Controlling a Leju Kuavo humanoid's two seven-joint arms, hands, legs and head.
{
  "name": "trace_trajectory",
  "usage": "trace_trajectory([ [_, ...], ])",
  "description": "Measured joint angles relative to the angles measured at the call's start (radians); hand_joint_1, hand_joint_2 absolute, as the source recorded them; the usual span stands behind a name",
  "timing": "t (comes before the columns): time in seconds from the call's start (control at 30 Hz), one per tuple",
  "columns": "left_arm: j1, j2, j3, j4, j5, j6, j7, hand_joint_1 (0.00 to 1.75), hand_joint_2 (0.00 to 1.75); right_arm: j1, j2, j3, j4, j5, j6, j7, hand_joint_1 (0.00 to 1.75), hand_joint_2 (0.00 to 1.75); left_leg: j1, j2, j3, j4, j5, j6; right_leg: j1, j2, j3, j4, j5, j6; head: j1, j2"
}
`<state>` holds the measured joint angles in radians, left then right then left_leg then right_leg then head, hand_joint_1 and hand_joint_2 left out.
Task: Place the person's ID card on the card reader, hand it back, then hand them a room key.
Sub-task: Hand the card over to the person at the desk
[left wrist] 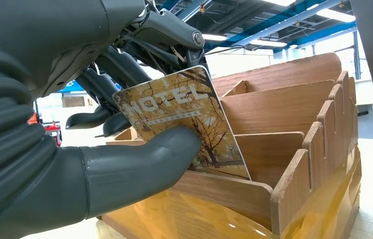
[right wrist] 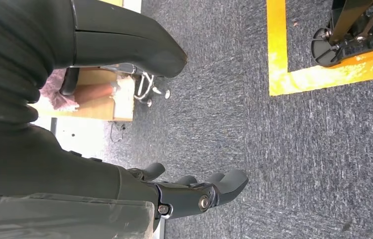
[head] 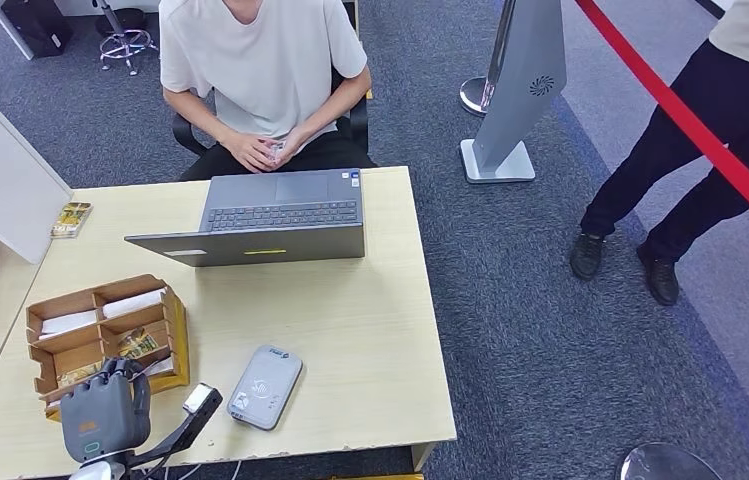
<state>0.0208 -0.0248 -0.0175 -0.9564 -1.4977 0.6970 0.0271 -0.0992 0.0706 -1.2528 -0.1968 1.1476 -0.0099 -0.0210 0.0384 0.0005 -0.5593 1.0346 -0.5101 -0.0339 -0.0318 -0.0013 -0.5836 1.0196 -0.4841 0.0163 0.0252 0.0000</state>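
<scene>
Room key card [left wrist: 184, 122]: autumn-tree print, marked "HOTEL", tilted upright in wooden organizer. Grey card reader [head: 265, 386]: flat on desk.

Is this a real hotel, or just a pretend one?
Probably a pretend hotel front desk set up in an office or lab. The left robot hand pinches a card printed HOTEL above a wooden organizer, beside a card reader, with a red barrier tape off to the right.

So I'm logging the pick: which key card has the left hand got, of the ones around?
The left hand pinches the HOTEL key card from the wooden organizer, not the loose one beside the white box.
</scene>
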Motion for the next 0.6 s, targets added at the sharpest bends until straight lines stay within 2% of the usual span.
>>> trace_trajectory([
  [0.6,-0.002,0.002,0.000,0.010,0.006,0.000,-0.023,1.75,1.75,0.000,0.000,0.000,0.000,-0.001,0.000,0.003,0.00,1.75,0.000,0.000,0.000,0.000,0.000,0.000,0.000,0.000,0.000,0.000,0.000,0.000,0.000,0.000],
])
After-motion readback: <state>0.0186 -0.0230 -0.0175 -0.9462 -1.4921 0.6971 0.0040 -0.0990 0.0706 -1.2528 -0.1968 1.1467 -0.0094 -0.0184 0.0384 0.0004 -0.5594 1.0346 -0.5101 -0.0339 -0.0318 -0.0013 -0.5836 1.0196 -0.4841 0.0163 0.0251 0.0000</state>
